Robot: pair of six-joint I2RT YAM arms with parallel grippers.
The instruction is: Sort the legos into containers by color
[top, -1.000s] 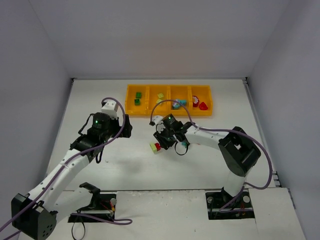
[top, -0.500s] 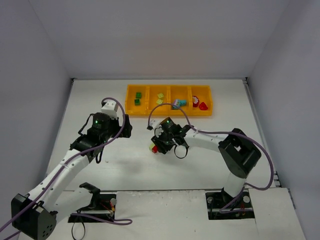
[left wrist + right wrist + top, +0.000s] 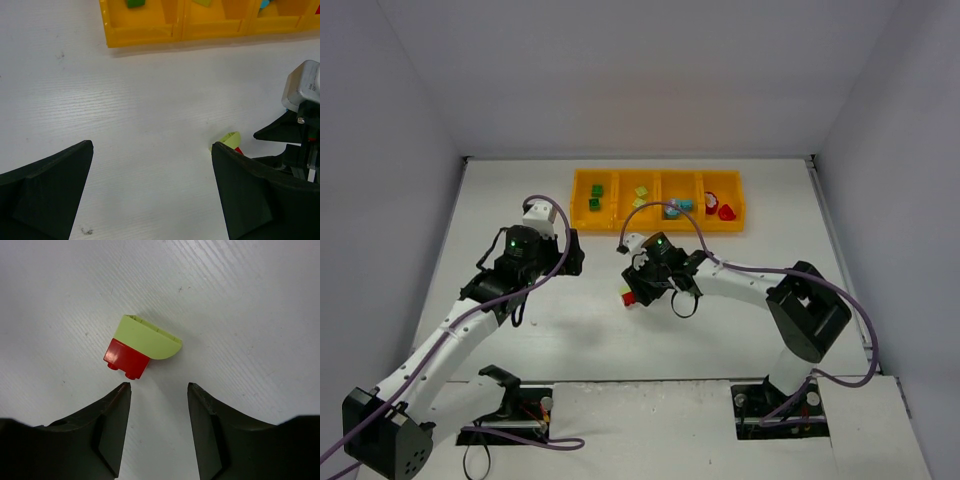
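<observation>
A lime wedge (image 3: 147, 337) stuck to a red brick (image 3: 126, 359) lies on the white table, also seen from above as the lime and red pair (image 3: 628, 295). My right gripper (image 3: 159, 387) is open just short of the pair, with only bare table between its fingers. Over the table to the left, my left gripper (image 3: 152, 146) is wide open and holds nothing. The lime wedge (image 3: 231, 140) peeks past its right finger. The orange-yellow tray of containers (image 3: 657, 226) holds dark green (image 3: 596, 196), lime (image 3: 640, 196), teal (image 3: 678, 207) and red (image 3: 722, 211) legos, one colour per compartment.
The tray's front wall (image 3: 145, 37) runs along the top of the left wrist view. The right arm's wrist (image 3: 305, 95) stands close to my left gripper's right finger. Grey walls enclose the table on three sides.
My right gripper's jaws have spread wider and the wrist has shifted slightly over the lime and red pair, which has turned a little. The left arm has stayed still.
</observation>
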